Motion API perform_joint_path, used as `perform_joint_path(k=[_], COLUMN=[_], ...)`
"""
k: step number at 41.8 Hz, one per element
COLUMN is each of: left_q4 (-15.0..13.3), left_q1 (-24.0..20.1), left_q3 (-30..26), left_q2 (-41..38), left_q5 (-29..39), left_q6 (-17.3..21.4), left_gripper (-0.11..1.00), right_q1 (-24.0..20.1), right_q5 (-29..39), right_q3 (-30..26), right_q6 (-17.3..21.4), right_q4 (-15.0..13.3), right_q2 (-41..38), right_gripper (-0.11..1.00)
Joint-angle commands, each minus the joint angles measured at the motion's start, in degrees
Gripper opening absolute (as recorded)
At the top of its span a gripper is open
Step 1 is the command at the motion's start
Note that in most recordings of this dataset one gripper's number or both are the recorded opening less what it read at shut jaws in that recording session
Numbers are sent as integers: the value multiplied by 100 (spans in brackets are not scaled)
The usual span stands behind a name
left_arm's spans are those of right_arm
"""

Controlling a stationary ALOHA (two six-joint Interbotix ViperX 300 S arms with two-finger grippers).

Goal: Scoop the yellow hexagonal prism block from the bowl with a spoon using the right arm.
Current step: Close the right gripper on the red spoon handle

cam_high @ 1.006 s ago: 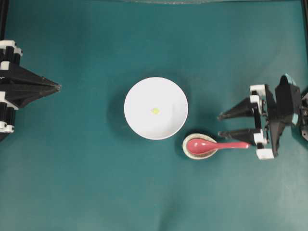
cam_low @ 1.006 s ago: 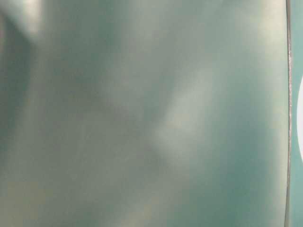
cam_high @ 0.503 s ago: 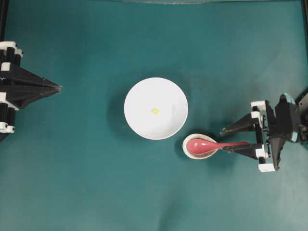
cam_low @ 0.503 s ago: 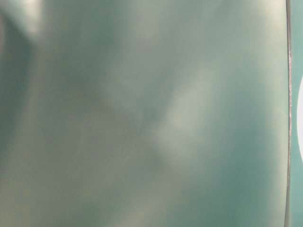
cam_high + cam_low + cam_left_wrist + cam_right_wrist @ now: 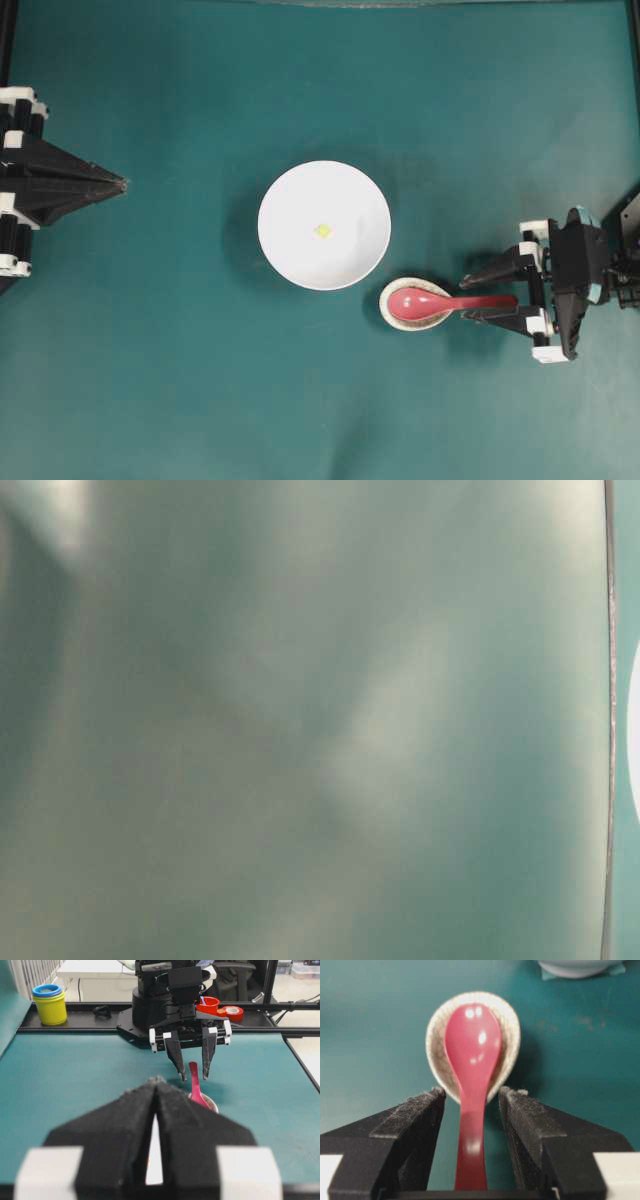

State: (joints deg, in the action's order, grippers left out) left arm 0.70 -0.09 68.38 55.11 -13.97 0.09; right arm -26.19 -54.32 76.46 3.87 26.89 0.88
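Spoon (image 5: pixel 471 1075) handle now lies between the spread fingers of my right tool (image 5: pixel 482 291), which has swung down from higher in the overhead frame to straddle it; nothing is clamped yet. The scoop rests in the speckled rest (image 5: pixel 397 316) at lower right. The yellow block (image 5: pixel 322 230) sits mid-bowl (image 5: pixel 290 190), centre frame. My left tool (image 5: pixel 118 183) sits pinched together at left. Closing on the handle looks like my next step.
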Motion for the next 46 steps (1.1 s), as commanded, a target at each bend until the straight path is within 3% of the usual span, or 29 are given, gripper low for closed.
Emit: perform_joint_path(k=[1, 46], left_q4=[9, 9], left_q1=[0, 0], left_q3=[-44, -35], left_q2=[-53, -53], left_q5=[-18, -18], left_q6=[9, 9], left_gripper=[0, 0], right_q1=[-35, -44], right_q5=[-79, -246], right_q3=[-62, -70], right_q6=[26, 70], right_q4=[9, 9], right_q2=[-35, -413], right_gripper=[54, 52])
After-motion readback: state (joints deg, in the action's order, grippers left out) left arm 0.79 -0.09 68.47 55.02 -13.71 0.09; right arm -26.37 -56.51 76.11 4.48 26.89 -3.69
